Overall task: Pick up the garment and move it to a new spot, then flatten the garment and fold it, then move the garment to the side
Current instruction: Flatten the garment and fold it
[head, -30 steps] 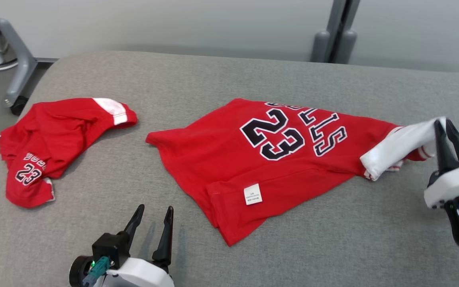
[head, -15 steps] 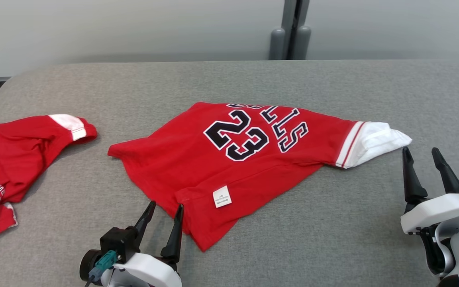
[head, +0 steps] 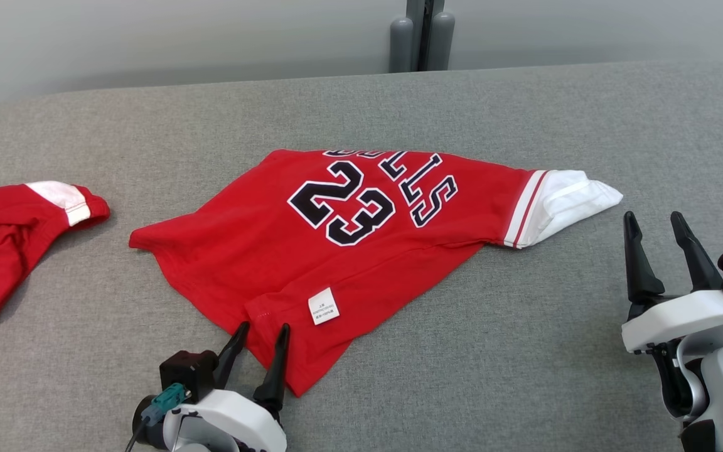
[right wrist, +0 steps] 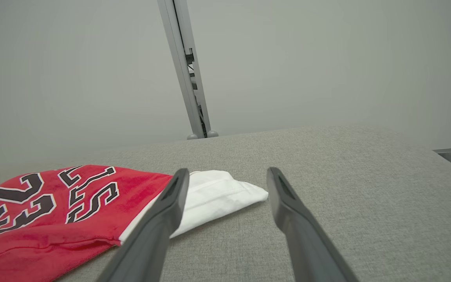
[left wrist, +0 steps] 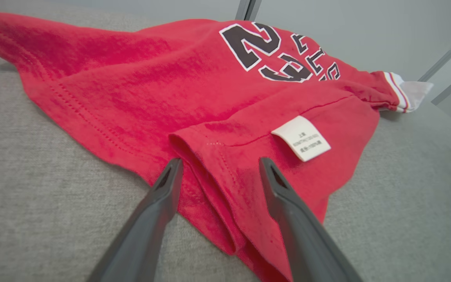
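The garment (head: 349, 245) is a red jersey with a black "23", a white sleeve (head: 572, 198) at its right end and a white label (head: 324, 306) near its front hem. It lies rumpled on the grey table (head: 524, 351). My left gripper (head: 263, 333) is open at the garment's front corner, its fingers (left wrist: 163, 192) straddling the folded hem (left wrist: 210, 168) without closing on it. At the right, my right gripper (head: 655, 221) stands open, just short of the white sleeve (right wrist: 213, 194) and holding nothing.
A second red garment (head: 4, 232) with a white cuff lies at the table's left edge. A grey post (head: 421, 34) stands behind the far edge of the table. Bare grey cloth surface stretches in front of and to the right of the jersey.
My right gripper has let go of the white sleeve, which now lies flat, and has drawn back toward me. The camera has turned, shifting the scene left. The left gripper has reached the hem.
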{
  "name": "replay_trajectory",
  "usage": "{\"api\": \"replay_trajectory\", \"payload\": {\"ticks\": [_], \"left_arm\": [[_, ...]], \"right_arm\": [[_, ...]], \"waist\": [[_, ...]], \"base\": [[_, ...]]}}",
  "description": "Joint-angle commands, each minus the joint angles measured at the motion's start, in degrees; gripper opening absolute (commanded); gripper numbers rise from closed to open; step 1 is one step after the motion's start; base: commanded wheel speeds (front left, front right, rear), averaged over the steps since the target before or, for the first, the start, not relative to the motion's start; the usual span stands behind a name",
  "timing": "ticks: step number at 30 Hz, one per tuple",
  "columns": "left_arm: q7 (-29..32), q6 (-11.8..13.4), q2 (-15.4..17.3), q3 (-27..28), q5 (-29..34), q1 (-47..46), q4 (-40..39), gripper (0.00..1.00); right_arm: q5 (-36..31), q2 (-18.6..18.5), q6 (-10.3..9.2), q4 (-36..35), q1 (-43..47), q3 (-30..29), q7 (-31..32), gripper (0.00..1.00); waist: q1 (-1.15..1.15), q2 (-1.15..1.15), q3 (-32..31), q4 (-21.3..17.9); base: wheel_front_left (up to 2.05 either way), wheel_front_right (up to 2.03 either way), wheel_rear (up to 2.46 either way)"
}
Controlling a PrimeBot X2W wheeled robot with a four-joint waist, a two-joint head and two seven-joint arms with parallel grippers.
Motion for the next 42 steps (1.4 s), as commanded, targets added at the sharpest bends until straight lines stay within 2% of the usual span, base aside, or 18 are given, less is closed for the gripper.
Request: {"api": "replay_trajectory", "payload": {"ticks": [1,2,4,5,6,11,17,21,25,29,30,31,32,37,42], "left_arm": [[0.0,0.0,0.3,0.3,0.0,-1.0,0.1,0.55],[0.0,0.0,0.3,0.4,0.0,-1.2,0.1,0.4],[0.0,-0.1,0.3,0.2,0.6,-1.8,0.1,0.27],[0.0,-0.2,0.3,0.1,0.7,-1.8,0.3,0.16],[0.0,-0.2,0.3,0.0,0.9,-1.8,0.5,0.0],[0.0,-0.2,0.3,1.3,2.0,-2.4,-0.4,0.0],[0.0,2.6,0.5,7.6,7.0,0.2,-2.0,0.0],[0.0,2.5,1.4,11.8,10.5,2.1,-3.4,0.0],[0.0,1.4,2.3,14.5,13.3,3.7,-3.5,0.0],[0.0,0.6,2.0,16.5,14.0,5.1,-1.8,0.0],[0.0,0.4,1.8,16.7,14.1,5.4,-1.3,0.42],[0.0,0.3,1.6,17.0,14.2,5.6,-1.1,0.96],[0.0,0.1,1.4,17.4,13.9,5.8,-0.6,1.0],[0.0,1.2,0.6,18.9,14.0,7.9,-1.6,1.0],[0.0,2.7,0.3,19.8,14.9,10.1,-5.0,1.0]], "right_arm": [[0.1,-0.2,0.01,-0.1,-0.7,0.1,0.0,1.0],[0.3,-0.1,0.01,-0.1,-0.7,-0.1,0.0,1.0],[0.4,-0.2,0.01,-0.1,-0.8,-0.1,0.0,1.0],[0.5,-0.2,0.01,-0.1,-0.8,-0.2,0.0,1.0],[0.5,-0.3,0.01,0.0,-0.8,-0.2,0.0,1.0],[0.6,0.1,0.01,0.4,-0.8,-1.0,0.0,1.0],[0.2,1.1,0.01,0.8,1.6,-2.2,0.0,1.0],[0.1,2.1,0.01,1.1,3.4,-2.8,0.0,1.0],[0.0,3.2,0.01,1.3,5.2,-3.5,0.0,1.0],[0.0,4.0,0.01,1.5,7.0,-4.3,0.0,1.0],[-0.2,4.2,0.01,1.5,7.3,-4.4,0.0,1.0],[-0.3,4.5,0.01,1.4,7.6,-4.5,0.0,1.0],[-0.6,4.6,0.01,1.3,8.0,-4.6,0.0,1.0],[-2.8,5.4,0.01,-0.6,9.7,-4.9,0.0,1.0],[-7.9,6.2,0.01,-5.6,11.6,-4.3,0.0,1.0]], "waist": [[0.0,0.0,0.2,-0.1],[0.0,0.0,0.2,-0.2],[0.0,0.0,0.4,-0.2],[0.0,0.0,0.4,-0.2],[0.0,0.0,0.5,-0.2],[0.0,0.0,0.3,-0.2],[0.0,0.0,-2.4,-0.2],[0.0,0.0,-4.8,-0.4],[0.0,0.0,-6.6,-0.7],[0.0,0.0,-8.1,-0.9],[0.0,0.0,-8.3,-1.0],[0.0,0.0,-8.6,-1.1],[0.0,0.0,-8.9,-1.1],[0.0,0.0,-9.7,-1.2],[0.0,0.0,-10.7,-1.2]], "base": [[0.0,0.0,0.0],[0.0,0.0,0.0],[0.0,0.0,0.0],[0.0,0.0,0.0],[0.0,0.0,0.0],[0.0,0.0,0.0],[0.0,0.0,0.0],[0.0,0.0,0.0],[0.0,0.0,0.0],[0.0,0.0,0.0],[0.0,0.0,0.0],[0.0,0.0,0.0],[0.0,0.0,0.0],[0.0,0.0,0.0],[0.0,0.0,0.0]]}}
